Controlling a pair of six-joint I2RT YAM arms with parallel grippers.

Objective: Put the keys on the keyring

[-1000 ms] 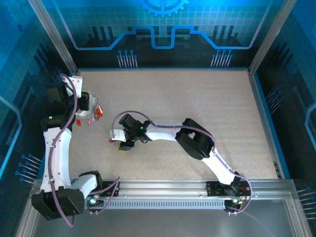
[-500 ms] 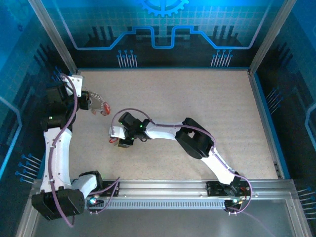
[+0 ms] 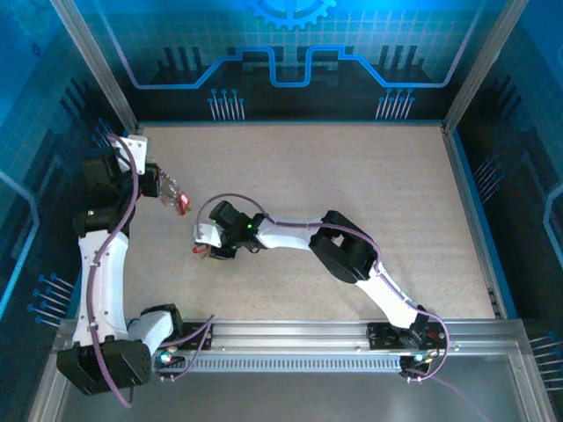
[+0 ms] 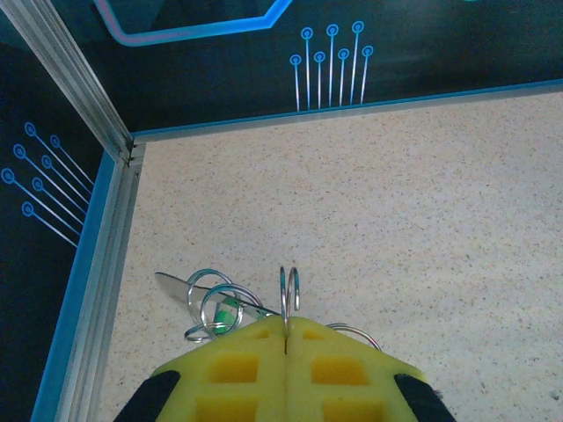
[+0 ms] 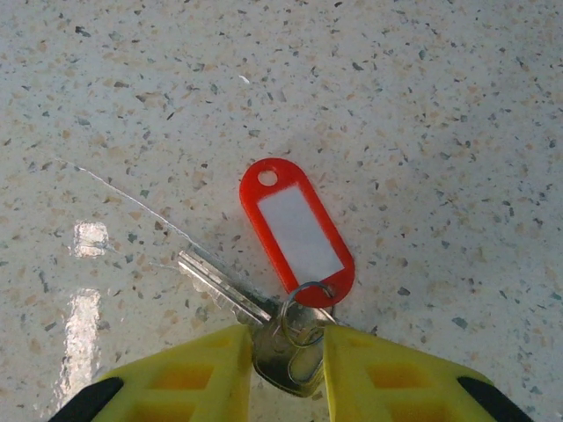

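Left gripper [image 4: 287,327]: yellow pads pressed fully together, pinching one silver ring of the keyring [image 4: 289,294]; the ring stands upright on edge out of the seam between them.
Beside that ring: more silver rings [image 4: 211,297] and a flat key blade [image 4: 171,286] lie just left of the pads, near the counter's left border; a scrap of teal-green shows through one ring.
Seen from above: a second red tag [image 3: 182,203] sits at the left gripper's tip, toward the left side of the counter.
Right gripper [image 5: 288,352]: jaws narrowed to a slim gap, one yellow pad close against each side of the key's head; whether they actually press it I cannot tell.
Key [image 5: 220,280]: silver, lying flat on the counter, blade pointing up-left away from the pads.
Red tag [image 5: 297,230]: oblong with a white label, flat on the counter, joined to the key's head by a small split ring [image 5: 303,303].
Counter [image 5: 422,105]: pale, speckled like terrazzo, glossy, with a bright glare patch and a fine hairline scratch near the key.
Room: dark blue walls [image 3: 281,61] printed with light-blue circuit lines enclose the counter; aluminium posts [image 4: 66,79] stand at the corners; a metal rail [image 3: 299,332] runs along the near edge under the arm bases.
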